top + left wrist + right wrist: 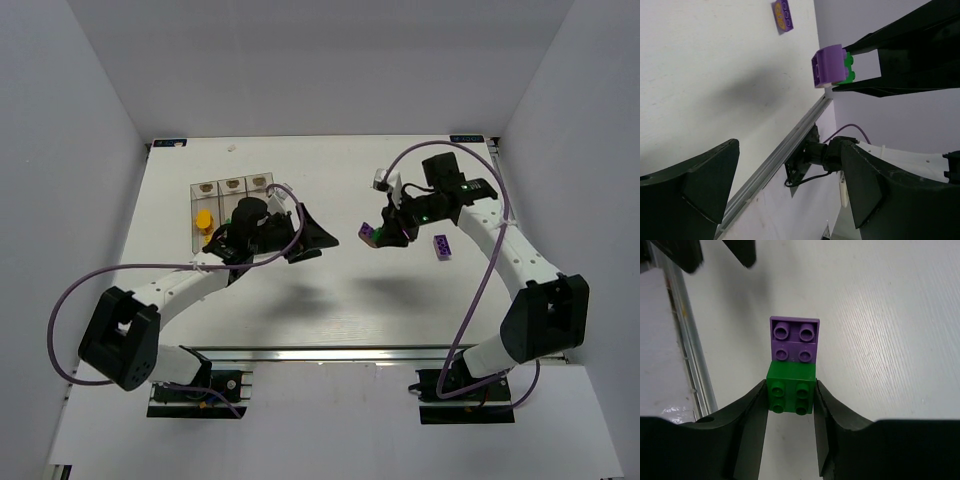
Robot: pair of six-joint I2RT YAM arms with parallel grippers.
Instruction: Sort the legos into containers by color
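Right wrist: right pincer [790, 388] clamps green lego [790, 396], purple lego [794, 340] attached.

The left arm [180, 285] covers half the containers [232, 203]; contents unclear.

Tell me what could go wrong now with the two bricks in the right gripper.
1. The right gripper clamps only the green brick; the purple brick sticks out past the fingertips and might snap off.
2. Dropped joined, two colours would land in one bin.
3. The open left gripper is close; the arms might collide.
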